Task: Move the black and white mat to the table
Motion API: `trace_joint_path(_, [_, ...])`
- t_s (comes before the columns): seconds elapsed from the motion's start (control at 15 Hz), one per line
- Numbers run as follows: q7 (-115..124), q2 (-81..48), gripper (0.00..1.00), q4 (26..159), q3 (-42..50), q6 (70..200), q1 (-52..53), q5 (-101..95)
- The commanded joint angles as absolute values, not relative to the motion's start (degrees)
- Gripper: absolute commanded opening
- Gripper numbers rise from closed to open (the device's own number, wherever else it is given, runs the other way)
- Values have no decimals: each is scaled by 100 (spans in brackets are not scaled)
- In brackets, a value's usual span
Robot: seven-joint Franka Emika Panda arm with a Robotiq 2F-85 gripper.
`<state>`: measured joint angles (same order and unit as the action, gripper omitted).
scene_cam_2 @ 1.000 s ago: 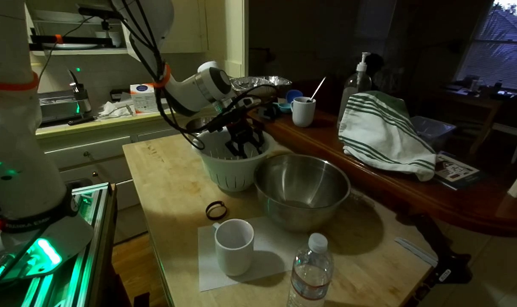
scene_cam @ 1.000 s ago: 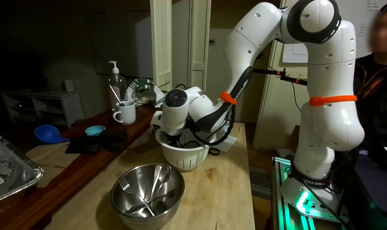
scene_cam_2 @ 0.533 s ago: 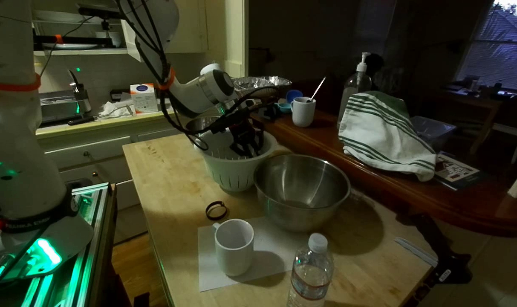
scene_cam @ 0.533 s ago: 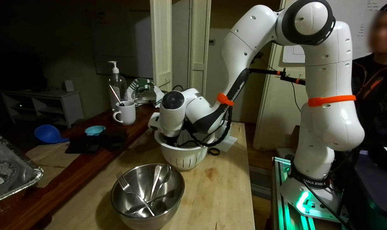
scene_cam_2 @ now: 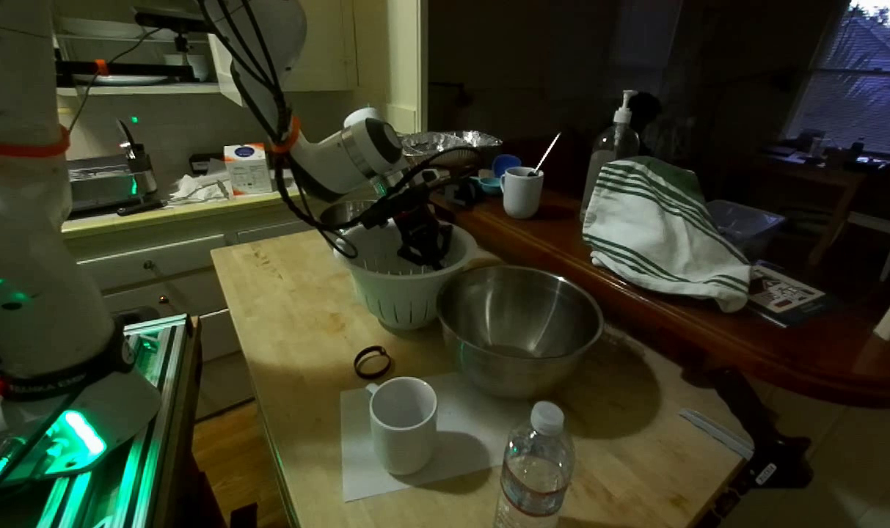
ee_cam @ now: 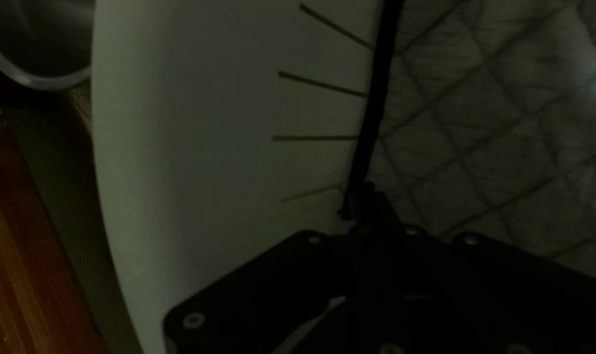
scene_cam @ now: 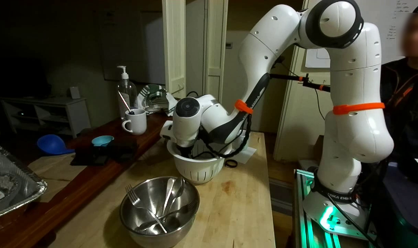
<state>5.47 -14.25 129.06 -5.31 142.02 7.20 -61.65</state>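
In the wrist view the black and white mat [ee_cam: 479,123] lies inside the white bowl [ee_cam: 219,113], a greyish quilted piece with a black border. My gripper [ee_cam: 364,196] reaches down into that bowl with its fingers together on the mat's border, near a corner. The picture is dark there, and how much cloth is pinched is hard to see. In an exterior view the dark gripper [scene_cam_2: 431,257] shows over the bowl's inside; the mat is mostly hidden by the bowl wall in both exterior views. The bowl stands on the light wooden table [scene_cam: 236,206].
A steel bowl [scene_cam: 157,237] with cutlery stands on one side of the white bowl, and a larger steel bowl [scene_cam_2: 518,367] on another. Nearby are a black ring [scene_cam_2: 373,362], a white mug [scene_cam_2: 404,433] and a bottle [scene_cam_2: 536,477]. A dark brown counter [scene_cam_2: 562,227] runs alongside.
The jaws have come together, from spread fingers a second ago to shut now. Over the same time the gripper shifted slightly sideways within the bowl. The bowls have stayed put.
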Motion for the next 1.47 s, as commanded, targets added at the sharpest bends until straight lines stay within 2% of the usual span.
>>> trace_joint_path(0.0, [844, -491, 1, 13736, -576, 14507, 733, -6343])
trace_joint_path(0.2, [1380, 494, 1, 14488, -580, 14836, 698, -6436])
trace_joint_path(0.53, [2273, 2145, 1, 15098, -667, 14462, 683, -6330])
trace_joint_path(0.93, [2614, 4043, 1, 15281, -1450, 12570, 1121, -5040])
trace_joint_path(1.2, [3162, 4757, 1, 14992, -2557, 10997, 1612, -4225])
trace_joint_path(1.4, [3548, 4917, 1, 14724, -3041, 10381, 1809, -3851])
